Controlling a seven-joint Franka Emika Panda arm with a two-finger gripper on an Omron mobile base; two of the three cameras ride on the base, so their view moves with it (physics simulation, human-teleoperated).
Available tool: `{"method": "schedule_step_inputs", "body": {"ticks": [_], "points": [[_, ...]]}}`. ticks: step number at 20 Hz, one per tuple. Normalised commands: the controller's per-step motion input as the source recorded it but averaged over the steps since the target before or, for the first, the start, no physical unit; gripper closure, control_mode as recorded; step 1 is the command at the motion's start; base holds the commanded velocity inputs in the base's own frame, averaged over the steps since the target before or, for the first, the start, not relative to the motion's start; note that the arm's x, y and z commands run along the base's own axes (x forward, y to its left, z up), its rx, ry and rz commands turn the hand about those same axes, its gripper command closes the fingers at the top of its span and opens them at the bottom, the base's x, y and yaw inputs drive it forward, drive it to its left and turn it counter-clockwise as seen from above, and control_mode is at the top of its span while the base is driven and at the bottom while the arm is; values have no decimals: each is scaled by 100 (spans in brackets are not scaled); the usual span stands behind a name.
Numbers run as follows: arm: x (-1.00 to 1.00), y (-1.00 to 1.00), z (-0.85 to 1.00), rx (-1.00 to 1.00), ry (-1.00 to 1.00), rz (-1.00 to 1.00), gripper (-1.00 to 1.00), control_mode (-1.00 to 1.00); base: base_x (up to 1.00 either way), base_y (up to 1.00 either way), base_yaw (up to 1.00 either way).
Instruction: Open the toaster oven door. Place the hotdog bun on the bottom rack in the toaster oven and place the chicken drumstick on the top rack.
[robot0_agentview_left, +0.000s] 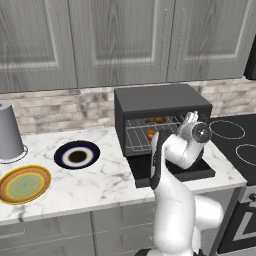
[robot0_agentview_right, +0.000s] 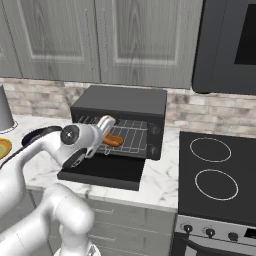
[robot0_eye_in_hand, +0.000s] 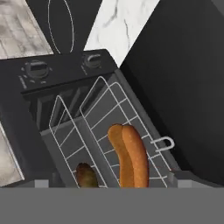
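Note:
The black toaster oven (robot0_agentview_left: 155, 97) (robot0_agentview_right: 125, 102) stands on the marble counter with the toaster oven door (robot0_agentview_left: 195, 172) (robot0_agentview_right: 105, 170) (robot0_eye_in_hand: 183, 87) folded down flat. The hotdog bun (robot0_eye_in_hand: 131, 155) (robot0_agentview_right: 114, 140) (robot0_agentview_left: 150, 133) lies on the bottom rack (robot0_eye_in_hand: 131, 109) (robot0_agentview_left: 135, 140). On the top rack (robot0_eye_in_hand: 65, 131) (robot0_agentview_left: 137, 122) rests the chicken drumstick (robot0_eye_in_hand: 86, 175) (robot0_agentview_left: 159, 119). My gripper (robot0_agentview_left: 191, 118) (robot0_agentview_right: 105, 125) (robot0_eye_in_hand: 113, 181) hovers over the lowered door at the oven's mouth. It is open, nothing sits between its fingers, and it points in at the racks.
A black stovetop (robot0_agentview_left: 235, 140) (robot0_agentview_right: 215, 170) with ring marks adjoins the oven's right side. Left of the oven sit a dark blue-rimmed plate (robot0_agentview_left: 76, 155), a yellow plate (robot0_agentview_left: 23, 184) and a grey cylinder (robot0_agentview_left: 9, 131). Cabinets hang above, and a black microwave (robot0_agentview_right: 230, 45) hangs over the stove.

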Motion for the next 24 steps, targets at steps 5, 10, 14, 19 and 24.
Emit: {"method": "schedule_step_inputs", "body": {"ticks": [5, 10, 14, 19, 24], "points": [[-66, -1, -1, 26, 34, -2, -100, -100, 0, 0, 0], [-26, 7, -26, 28, 30, -13, -100, -100, 0, 0, 0], [28, 25, -80, 14, 22, -25, -100, -100, 0, 0, 0], [38, 11, -79, 6, 15, -33, -100, -100, 0, 0, 0], [67, 3, -17, 11, 0, -37, -100, -100, 0, 0, 0]]}}
